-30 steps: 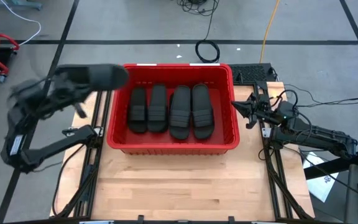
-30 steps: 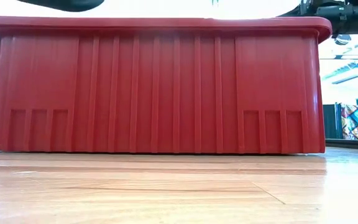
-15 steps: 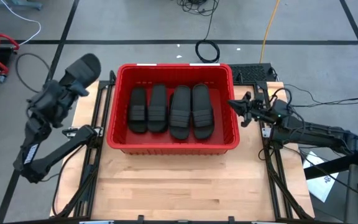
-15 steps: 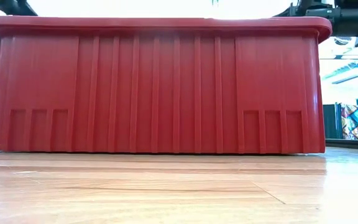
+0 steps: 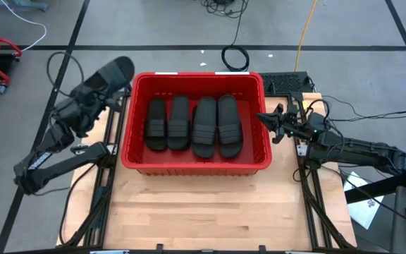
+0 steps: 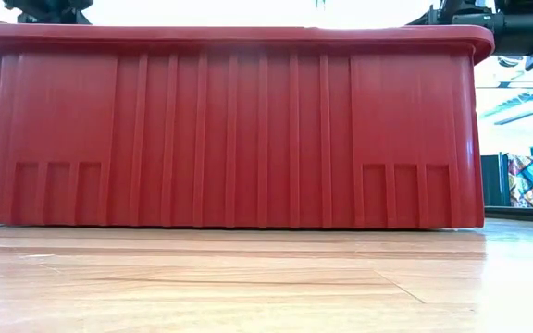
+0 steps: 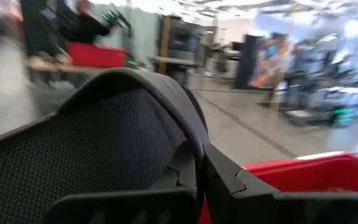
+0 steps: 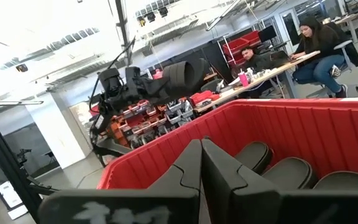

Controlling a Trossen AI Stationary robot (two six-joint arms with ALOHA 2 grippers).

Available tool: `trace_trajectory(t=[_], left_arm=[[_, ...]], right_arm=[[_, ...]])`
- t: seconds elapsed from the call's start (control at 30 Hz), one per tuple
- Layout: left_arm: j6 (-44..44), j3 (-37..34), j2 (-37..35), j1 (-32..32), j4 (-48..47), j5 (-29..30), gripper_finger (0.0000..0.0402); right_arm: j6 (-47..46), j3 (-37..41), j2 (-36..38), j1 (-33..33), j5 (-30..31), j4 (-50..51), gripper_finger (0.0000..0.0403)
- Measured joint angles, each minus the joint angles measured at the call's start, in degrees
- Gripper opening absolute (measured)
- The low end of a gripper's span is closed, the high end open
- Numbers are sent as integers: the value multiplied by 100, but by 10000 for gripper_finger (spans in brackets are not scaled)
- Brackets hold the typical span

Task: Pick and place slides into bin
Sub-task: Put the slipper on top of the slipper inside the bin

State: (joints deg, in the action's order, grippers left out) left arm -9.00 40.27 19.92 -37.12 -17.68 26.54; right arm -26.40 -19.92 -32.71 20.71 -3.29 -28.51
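We see the wooden table (image 5: 189, 212) with the big red bin (image 5: 196, 164) on it. 4 black slides (image 5: 194, 125) lie side by side inside, each with its long way running from the front wall to the back. From the low view the bin's wall hides them. The left gripper (image 5: 99, 90) pinches 1 more slide (image 5: 115, 74) high beside the bin's left rim. The right gripper (image 5: 270, 124) waits pressed together at the right rim. People sit at a desk (image 8: 278, 65) far behind.

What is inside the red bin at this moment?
Four black slides lie side by side in the bin. Whether others lie underneath is hidden. The left gripper holds another slide outside it.
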Motion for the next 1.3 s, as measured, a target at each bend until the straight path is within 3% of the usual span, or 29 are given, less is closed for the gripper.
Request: trace_trajectory(t=[0.23, 0.33, 0.47, 0.63, 0.73, 0.87, 1.07, 1.3], left_arm=[[1696, 12, 475, 1245, -305, 2609, 0], [1740, -205, 518, 1399, -429, 2696, 0], [1877, -993, 84, 1374, 396, 1826, 0], [2805, -1655, -894, 1159, 1782, 1155, 0], [2622, -1764, -1498, 845, 1492, 760, 0], [2130, -1894, -1843, 402, 1111, -663, 0], [1185, -2388, -1495, -367, 1443, -2374, 0], [-352, -3060, -499, -1295, 4561, -4326, 0]], right_arm=[[-196, 0, 0, 0, -149, -4, 0], [-202, 0, 0, 0, -153, -41, 0], [-208, 0, 1, 2, -219, -51, 0], [-442, 0, 4, 35, -298, -209, 0], [-446, 0, 1, 38, -299, -303, 0], [-447, 0, 0, 37, -291, -302, 0], [-444, 0, 0, 37, -275, -298, 0], [-443, -2, 2, 37, -249, -299, 0]])
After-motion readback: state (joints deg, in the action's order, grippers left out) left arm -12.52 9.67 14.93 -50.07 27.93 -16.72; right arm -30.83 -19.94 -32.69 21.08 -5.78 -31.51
